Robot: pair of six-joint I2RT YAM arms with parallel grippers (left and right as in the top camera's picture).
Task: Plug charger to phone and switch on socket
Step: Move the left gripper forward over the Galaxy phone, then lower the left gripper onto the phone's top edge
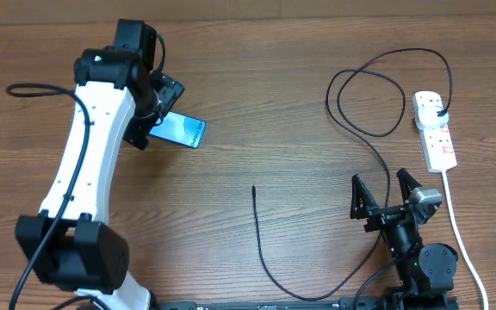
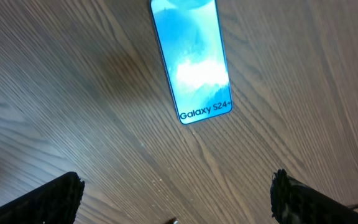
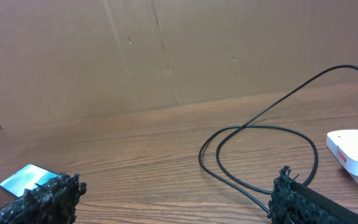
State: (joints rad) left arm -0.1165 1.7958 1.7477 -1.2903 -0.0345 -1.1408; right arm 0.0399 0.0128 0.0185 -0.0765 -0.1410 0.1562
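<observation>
Before you, the brown wood-grain table (image 1: 274,103) carries a slim smartphone with a glowing blue screen (image 1: 183,130) at left, a long thin black cable (image 1: 254,194) looping across the right half, and a white power strip (image 1: 435,129) with thick white cord (image 1: 459,232) at right.

Items recorded: phone (image 1: 183,130), 1; charger (image 1: 256,215), 1; socket (image 1: 435,129), 1; white cord (image 1: 460,232), 1; table (image 1: 257,86), 1. Grippers numbered 2: left gripper (image 2: 176,199), right gripper (image 1: 381,194).

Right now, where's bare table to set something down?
Widest free patch: between the phone and the charger loop. Also free: between the left arm and the charger's loose tip. Crowded at right, around the socket, its white cord and the right gripper.
</observation>
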